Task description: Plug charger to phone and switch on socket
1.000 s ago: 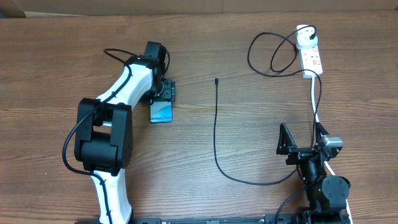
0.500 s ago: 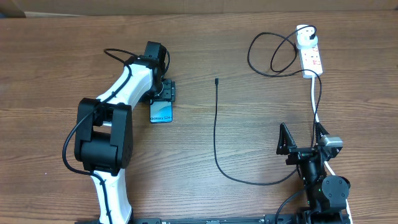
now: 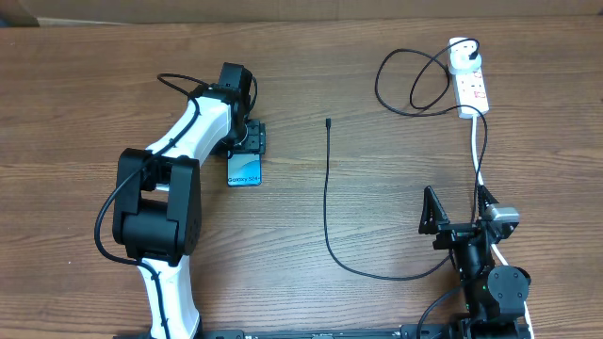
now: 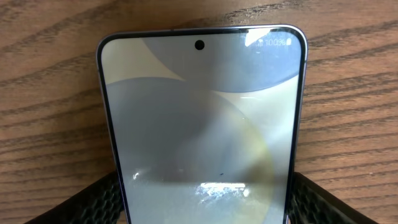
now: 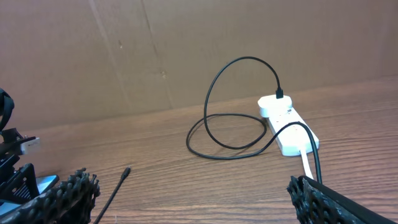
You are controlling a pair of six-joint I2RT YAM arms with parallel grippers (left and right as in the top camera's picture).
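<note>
— Why is the left gripper sitting over that slim black-edged smartphone?
— To steady it, I'd say. Its textured black fingers press against both long edges, so it looks clamped on the phone, which lies flat and screen-up on the brown wooden table.
— And the right gripper?
— Parked near the front edge, spread wide, holding nothing. The long thin black charger cable lies loose between the arms, its small connector tip well apart from the phone.
— And the other end?
— Its round white plug adapter sits in the white oblong power strip, far right. Whether the red switches are on, I can't tell. My guess: the right arm must fetch that tip next
</note>
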